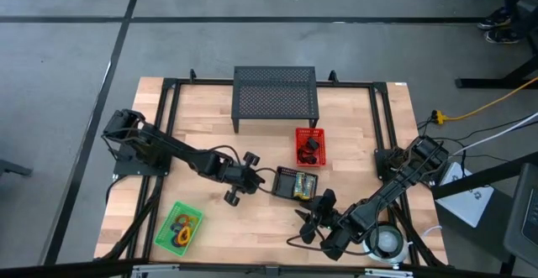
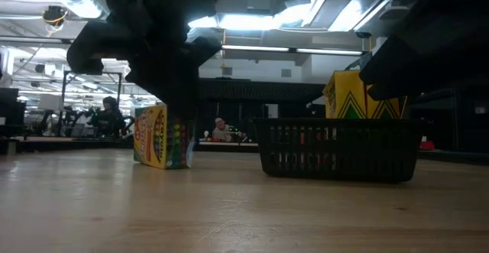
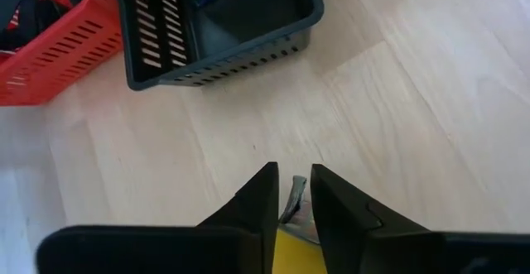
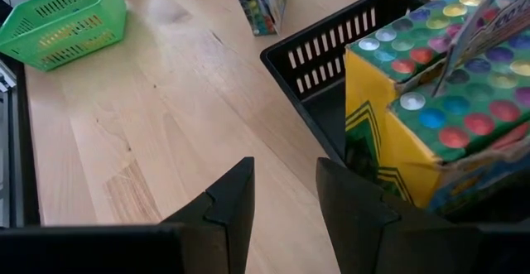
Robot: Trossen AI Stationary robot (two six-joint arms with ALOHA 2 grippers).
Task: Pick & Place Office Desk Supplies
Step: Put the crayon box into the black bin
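Left claw: pinches the top flap of a yellow printed cardboard packet, upright at 9 o'clock of the dark slotted plastic basket, probably for lifting in, with right claw spread open at 6 o'clock.

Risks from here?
1. The left pincer seems to pinch only the top flap of the crayon box, so the box could slip or tip.
2. The right pincer hangs open beside the black basket; the arms could clash there.
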